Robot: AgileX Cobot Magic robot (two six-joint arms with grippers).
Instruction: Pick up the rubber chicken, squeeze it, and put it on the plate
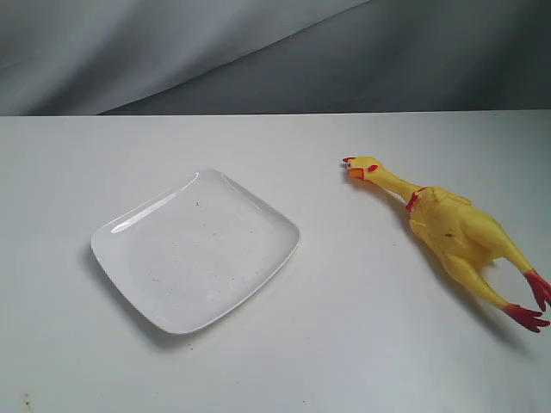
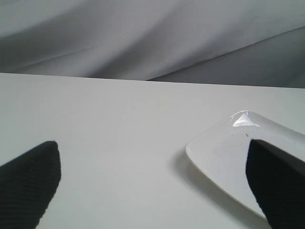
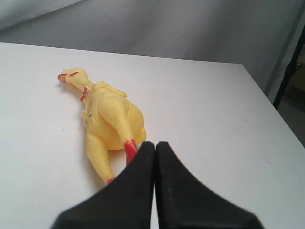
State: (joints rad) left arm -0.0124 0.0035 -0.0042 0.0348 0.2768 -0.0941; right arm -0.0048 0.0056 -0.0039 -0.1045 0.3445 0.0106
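Note:
The yellow rubber chicken (image 1: 448, 229) lies on the white table at the right, its red-combed head toward the middle and its red feet near the right edge. The glossy white plate (image 1: 129, 249) sits left of centre, with nothing on it. Neither gripper shows in the exterior view. In the right wrist view my right gripper (image 3: 155, 145) is shut with nothing in it, its tips just short of the rubber chicken (image 3: 108, 119) and its feet. In the left wrist view my left gripper (image 2: 152, 164) stands open above bare table, and the plate (image 2: 214, 150) lies beside one finger.
A grey cloth backdrop (image 1: 258, 52) hangs behind the table's far edge. The table's right edge (image 3: 271, 105) shows in the right wrist view, with a dark stand (image 3: 288, 71) beyond it.

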